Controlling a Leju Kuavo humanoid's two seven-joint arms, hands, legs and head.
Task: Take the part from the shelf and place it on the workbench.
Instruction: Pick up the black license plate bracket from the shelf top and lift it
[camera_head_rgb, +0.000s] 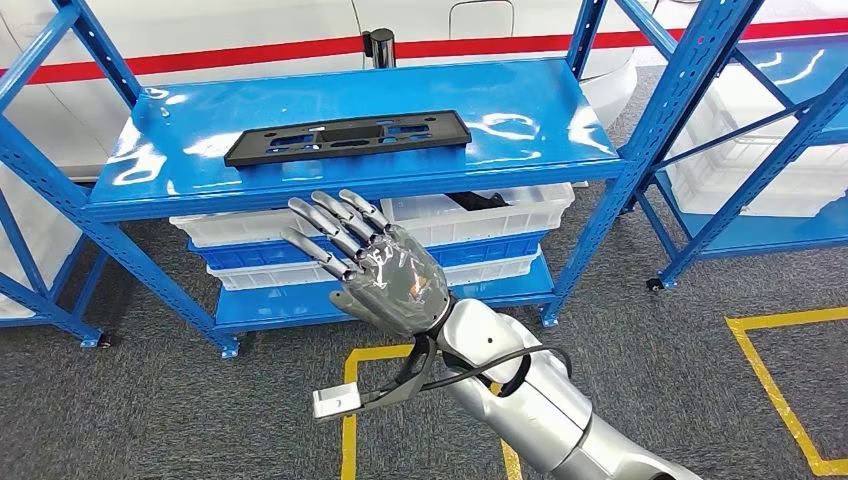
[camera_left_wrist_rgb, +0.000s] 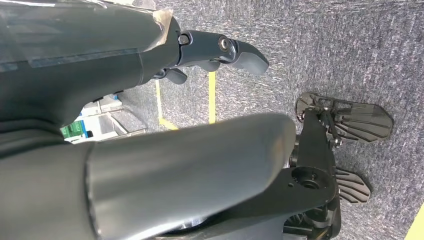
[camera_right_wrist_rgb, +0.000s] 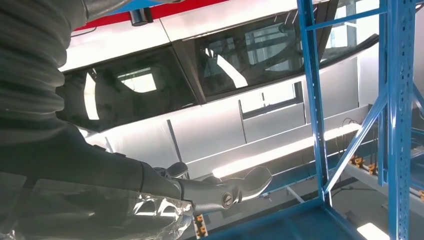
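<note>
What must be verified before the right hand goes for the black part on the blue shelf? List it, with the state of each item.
1. Black part lies flat on the top board of the blue shelf, nothing on it: ok.
2. Right hand holds nothing, fingers apart: ok.
3. Right hand is raised in front of the shelf edge, below the part and not touching it: ok.
4. Space above the part is free; a dark cylinder stands behind it, apart: ok.
5. Left hand hangs over the grey carpet, holding nothing; fingers bent, open or curled: cannot tell.
6. Workbench ready to receive the part: cannot tell.
</note>
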